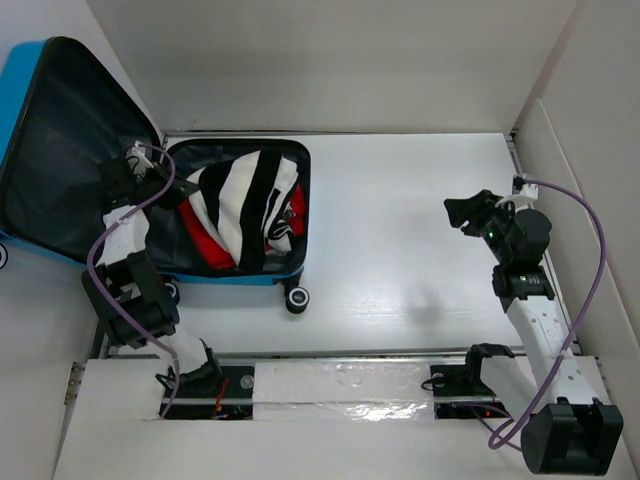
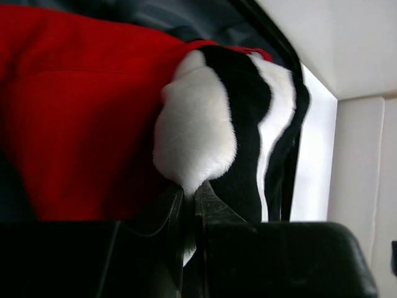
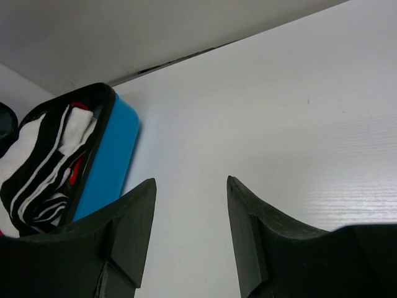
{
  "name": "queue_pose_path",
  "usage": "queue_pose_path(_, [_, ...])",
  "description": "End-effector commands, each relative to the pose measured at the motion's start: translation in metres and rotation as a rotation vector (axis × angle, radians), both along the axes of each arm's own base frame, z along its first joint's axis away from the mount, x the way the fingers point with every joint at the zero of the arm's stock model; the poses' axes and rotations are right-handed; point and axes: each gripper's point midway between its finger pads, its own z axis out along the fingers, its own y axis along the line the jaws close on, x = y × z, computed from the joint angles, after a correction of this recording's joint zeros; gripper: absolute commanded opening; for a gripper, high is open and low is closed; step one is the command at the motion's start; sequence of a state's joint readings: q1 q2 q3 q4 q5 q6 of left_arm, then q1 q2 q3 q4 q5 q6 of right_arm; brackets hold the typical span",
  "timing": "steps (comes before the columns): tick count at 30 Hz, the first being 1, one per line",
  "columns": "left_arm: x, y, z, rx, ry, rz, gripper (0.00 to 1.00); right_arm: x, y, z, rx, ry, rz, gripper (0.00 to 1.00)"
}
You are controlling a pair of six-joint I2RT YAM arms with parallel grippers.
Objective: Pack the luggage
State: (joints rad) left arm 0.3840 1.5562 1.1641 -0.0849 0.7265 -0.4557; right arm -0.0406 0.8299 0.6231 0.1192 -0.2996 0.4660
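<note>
The blue luggage (image 1: pixel 240 279) lies open at the table's far left, its dark-lined lid (image 1: pixel 60 160) leaning back to the left. A black-and-white striped fuzzy garment (image 1: pixel 245 200) fills the base, lying over a red garment (image 1: pixel 205 242). My left gripper (image 1: pixel 180 190) reaches into the base from its left side. In the left wrist view this gripper (image 2: pixel 189 189) is shut on a white fold of the striped garment (image 2: pixel 192 130), beside the red cloth (image 2: pixel 80 112). My right gripper (image 1: pixel 458 212) hovers open over bare table at the right, nothing between its fingers (image 3: pixel 139 205); it faces the luggage (image 3: pixel 108 164).
White walls enclose the table at the back and right. One black wheel (image 1: pixel 297 297) of the case sticks out at its near right corner. A purple cable (image 1: pixel 590 250) loops along the right arm. Bare white table (image 1: pixel 420 250) lies between the case and the right gripper.
</note>
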Motion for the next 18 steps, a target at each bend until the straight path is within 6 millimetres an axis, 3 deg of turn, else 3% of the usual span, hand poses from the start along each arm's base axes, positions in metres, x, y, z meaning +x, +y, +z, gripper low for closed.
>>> queue_pose_path(1, [0.02, 0.021, 0.027, -0.016, -0.097, 0.017, 0.0, -0.001, 0.009, 0.012, -0.02, -0.046, 0.041, 0.56])
queue_pose_path(4, [0.025, 0.042, 0.029, 0.027, -0.088, 0.064, 0.0, -0.001, 0.011, 0.011, -0.019, -0.044, 0.044, 0.56])
queue_pose_path(8, [0.024, 0.056, 0.008, 0.081, -0.005, 0.121, 0.0, 0.0, 0.015, 0.01, -0.017, -0.044, 0.06, 0.56])
queue_pose_path(13, [0.003, 0.066, -0.031, 0.124, 0.115, 0.213, 0.0, 0.001, 0.022, 0.007, -0.013, -0.034, 0.082, 0.56])
queue_pose_path(15, [-0.004, 0.068, -0.027, 0.142, 0.102, 0.247, 0.0, 0.0, 0.026, 0.008, -0.01, -0.036, 0.093, 0.56])
queue_pose_path(16, [-0.009, 0.066, -0.033, 0.139, 0.115, 0.249, 0.07, 0.001, 0.025, 0.007, -0.01, -0.033, 0.087, 0.57])
queue_pose_path(17, [-0.011, 0.067, -0.028, 0.149, 0.106, 0.259, 0.33, 0.0, 0.027, 0.008, -0.01, -0.033, 0.091, 0.57])
queue_pose_path(18, [-0.015, 0.066, -0.027, 0.152, 0.114, 0.261, 0.43, -0.001, 0.026, 0.009, -0.009, -0.034, 0.087, 0.57])
